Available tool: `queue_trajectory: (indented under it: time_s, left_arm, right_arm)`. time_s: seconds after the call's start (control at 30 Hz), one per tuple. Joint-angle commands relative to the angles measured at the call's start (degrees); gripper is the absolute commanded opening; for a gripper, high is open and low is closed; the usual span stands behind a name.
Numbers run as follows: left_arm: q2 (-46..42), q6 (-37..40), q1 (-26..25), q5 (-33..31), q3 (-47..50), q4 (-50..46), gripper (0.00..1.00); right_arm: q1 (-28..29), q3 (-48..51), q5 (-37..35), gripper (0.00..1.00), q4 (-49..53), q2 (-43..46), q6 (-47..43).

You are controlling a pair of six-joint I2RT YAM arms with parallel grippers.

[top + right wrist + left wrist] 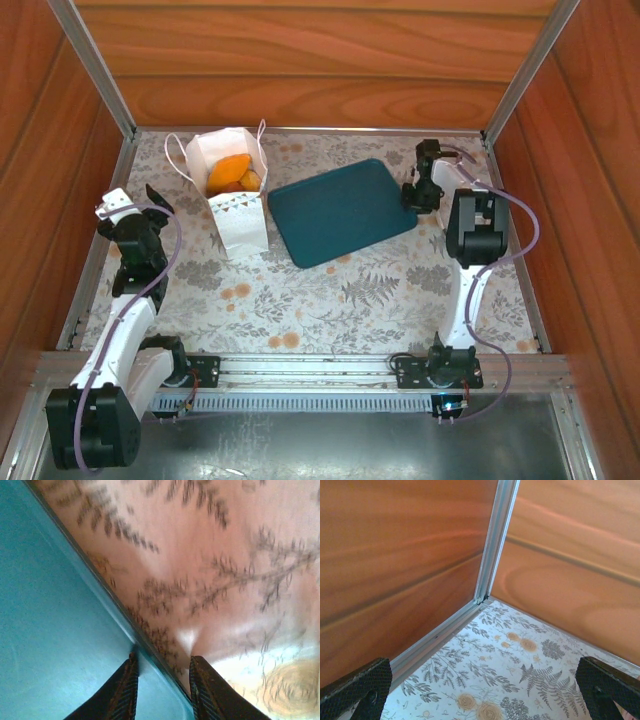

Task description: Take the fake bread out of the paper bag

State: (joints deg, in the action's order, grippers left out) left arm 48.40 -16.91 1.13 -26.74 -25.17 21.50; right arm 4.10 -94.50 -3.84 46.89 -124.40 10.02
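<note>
The white paper bag (240, 215) stands upright at the back left of the table. Glossy orange fake bread (232, 172) shows in its open top. My left gripper (160, 200) hangs left of the bag, apart from it, pointing at the back left corner. In the left wrist view that left gripper (482, 662) is wide open with only tablecloth between its fingers. My right gripper (415, 192) is at the right edge of the dark teal tray (340, 210). In the right wrist view the right gripper (162, 660) is narrowed across the tray's rim (150, 647), one finger inside the tray and one outside.
Wooden walls with aluminium corner posts (100, 70) enclose the table on three sides. The floral tablecloth (330, 300) lies bare between the tray and the arm bases. The bag's loop handles (176, 155) stick out to the left and back.
</note>
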Motion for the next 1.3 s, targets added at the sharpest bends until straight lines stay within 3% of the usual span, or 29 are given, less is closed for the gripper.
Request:
queue_trajectory:
  time_s: [0.0, 0.57, 1.27]
  left_arm:
    - [-0.9, -1.1, 0.3, -1.4, -1.2, -0.6, 1.0]
    - [0.7, -4.2, 0.3, 0.7, -3.2, -2.4, 1.0]
    - [1.0, -3.2, 0.3, 0.4, -4.4, -5.1, 1.0]
  right_arm:
    - [1.0, 5.4, -0.7, 0.32, 1.4, 1.6, 2.9]
    - [3.2, 21.3, -4.9, 0.28, 1.0, 11.2, 12.5]
    - [6.7, 32.9, -2.0, 0.3, 1.4, 18.3, 19.4]
